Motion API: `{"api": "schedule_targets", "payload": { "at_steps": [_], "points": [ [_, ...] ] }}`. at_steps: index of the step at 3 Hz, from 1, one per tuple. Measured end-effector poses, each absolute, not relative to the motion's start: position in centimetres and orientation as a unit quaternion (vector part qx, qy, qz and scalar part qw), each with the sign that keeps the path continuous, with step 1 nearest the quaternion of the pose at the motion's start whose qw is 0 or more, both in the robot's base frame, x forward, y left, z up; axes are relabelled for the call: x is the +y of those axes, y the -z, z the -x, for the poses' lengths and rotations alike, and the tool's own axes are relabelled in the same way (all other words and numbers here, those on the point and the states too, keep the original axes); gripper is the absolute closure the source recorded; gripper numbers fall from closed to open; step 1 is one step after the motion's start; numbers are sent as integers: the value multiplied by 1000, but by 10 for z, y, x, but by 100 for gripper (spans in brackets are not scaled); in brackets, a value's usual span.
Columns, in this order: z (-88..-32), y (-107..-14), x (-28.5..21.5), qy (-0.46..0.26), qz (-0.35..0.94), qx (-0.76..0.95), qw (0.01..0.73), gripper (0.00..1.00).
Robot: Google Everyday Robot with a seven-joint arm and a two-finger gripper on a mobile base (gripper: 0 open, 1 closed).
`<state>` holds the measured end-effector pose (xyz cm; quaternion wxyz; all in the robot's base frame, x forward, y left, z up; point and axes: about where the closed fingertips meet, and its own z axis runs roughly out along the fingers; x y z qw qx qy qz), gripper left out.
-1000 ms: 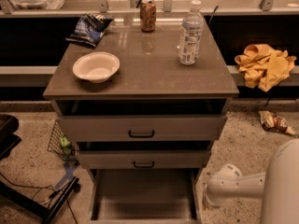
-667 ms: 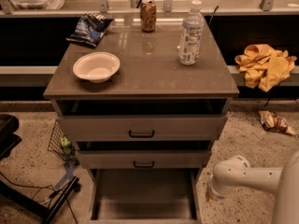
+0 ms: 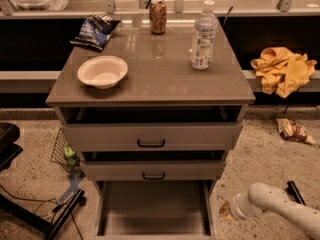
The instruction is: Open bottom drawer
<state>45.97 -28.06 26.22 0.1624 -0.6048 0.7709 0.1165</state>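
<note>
Camera view: bottom drawer [image 3: 152, 209] stands pulled well out at the foot of the cabinet [image 3: 150, 91], plain grey inside showing. Gripper [image 3: 226, 210] low at right, near the drawer's right side; whether clenched or released, cannot tell. On top: bowl [image 3: 102, 71], can [image 3: 158, 16], bottle [image 3: 203, 36], chip bag [image 3: 95, 26].

- Bottom drawer [image 3: 155, 206]: grey-beige, plain grey inside.
- Gripper [image 3: 231, 209], low right beside the bottom drawer: off-white.
- Handles [image 3: 151, 144]: black.
- Bowl [image 3: 102, 72]: cream.
- Can [image 3: 158, 17]: orange-brown.
- Bag [image 3: 95, 30]: dark blue, white print.
- Cloth [image 3: 282, 70]: yellow.
- Floor [image 3: 260, 154]: speckled beige.
</note>
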Motion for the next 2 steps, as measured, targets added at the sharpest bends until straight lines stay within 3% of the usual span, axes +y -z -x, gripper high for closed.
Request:
{"api": "schedule_targets", "payload": {
  "at_steps": [1, 2],
  "points": [
    [-459, -237, -274, -143, 589, 761, 231, 100],
    [-458, -229, -271, -139, 613, 738, 245, 100]
  ]
}}
